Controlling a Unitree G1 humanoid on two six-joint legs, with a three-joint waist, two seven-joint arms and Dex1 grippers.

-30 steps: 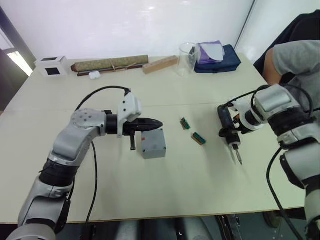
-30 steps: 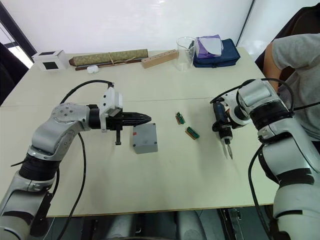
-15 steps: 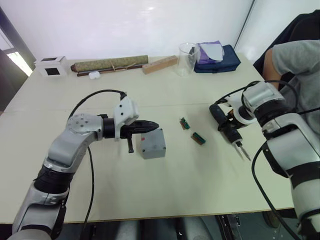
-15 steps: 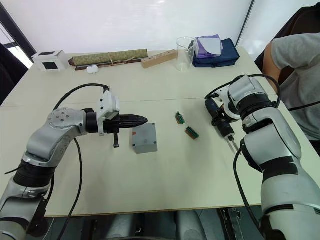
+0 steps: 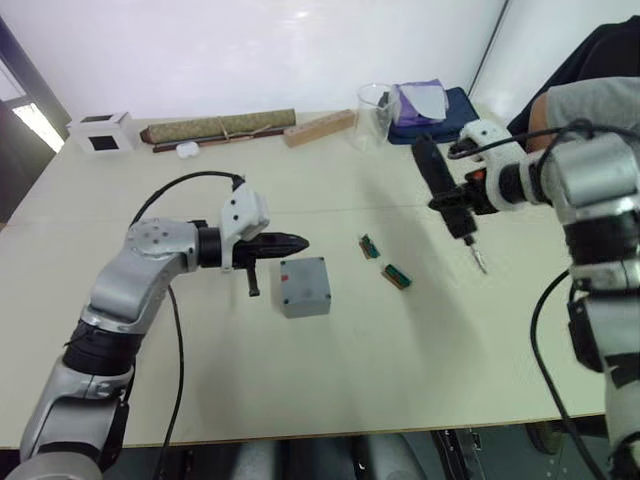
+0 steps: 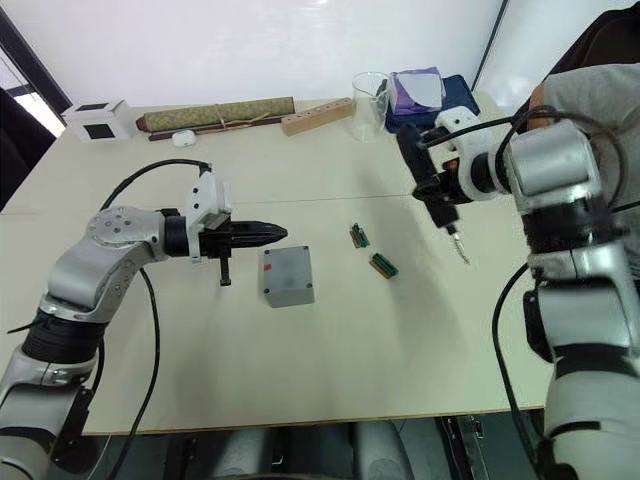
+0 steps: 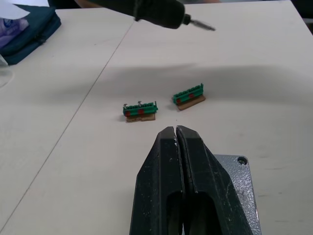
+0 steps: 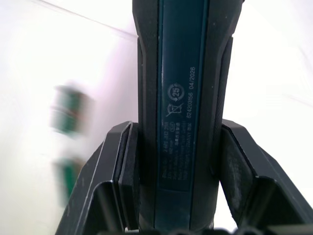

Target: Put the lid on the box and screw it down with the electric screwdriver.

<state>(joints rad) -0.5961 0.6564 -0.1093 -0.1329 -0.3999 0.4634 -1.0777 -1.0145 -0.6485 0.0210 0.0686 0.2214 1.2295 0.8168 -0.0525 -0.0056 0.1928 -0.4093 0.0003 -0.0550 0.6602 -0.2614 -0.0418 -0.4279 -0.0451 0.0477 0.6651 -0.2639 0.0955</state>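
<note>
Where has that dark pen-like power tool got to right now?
The electric screwdriver is clamped in the right gripper, held in the air over the table's right side, its bit pointing down, beyond the two small green circuit boards.

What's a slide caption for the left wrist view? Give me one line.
Shut left gripper above the lidded grey box, two green circuit boards beyond, electric screwdriver overhead.
</note>
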